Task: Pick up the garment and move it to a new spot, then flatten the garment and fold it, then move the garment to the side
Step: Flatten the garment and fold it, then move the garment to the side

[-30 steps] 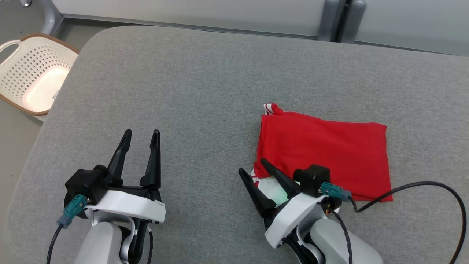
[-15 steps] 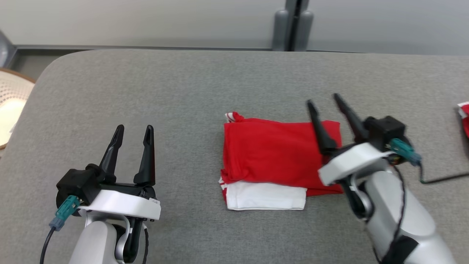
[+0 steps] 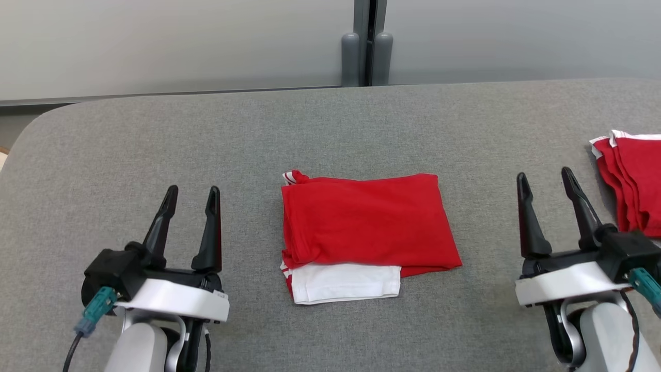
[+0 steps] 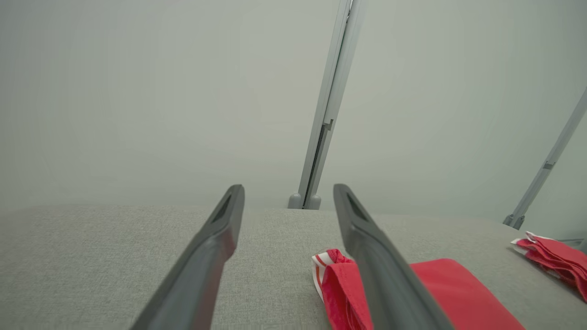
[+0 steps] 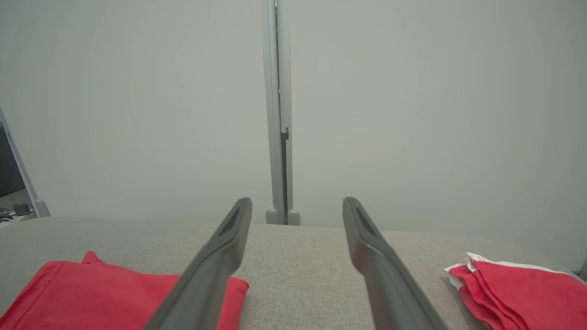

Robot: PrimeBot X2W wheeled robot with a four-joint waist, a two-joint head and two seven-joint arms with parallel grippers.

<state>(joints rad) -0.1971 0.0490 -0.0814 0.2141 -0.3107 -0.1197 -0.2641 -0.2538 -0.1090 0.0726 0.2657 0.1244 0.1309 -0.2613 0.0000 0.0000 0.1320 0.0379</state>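
Head view has the folded red garment [image 3: 369,222] pretty much dead centre of the frame, lying flat on the grey fabric-covered tabletop [image 3: 330,129]. It's a neat-ish rectangle, red layer on top. A white panel pokes out along its lower edge, and a bit of red-and-white striped trim is bunched at its upper left corner. Nothing is touching it.

At the lower left of the frame is the left pincer [image 3: 192,190], well apart from the garment. Its two dark fingers point up the frame with a clear gap between them, so it's spread wide and holding nothing. Same deal for the right pincer [image 3: 544,174] at the lower right: fingers spread, empty, with bare tabletop between it and the garment.

Over at the right edge there's a pile of red cloth with white edging [image 3: 632,178], near the right pincer's fingers but not touching them as far as I can tell. Along the top runs a pale wall [image 3: 155,41], with a grey upright post [image 3: 365,49] behind the tabletop's far edge.
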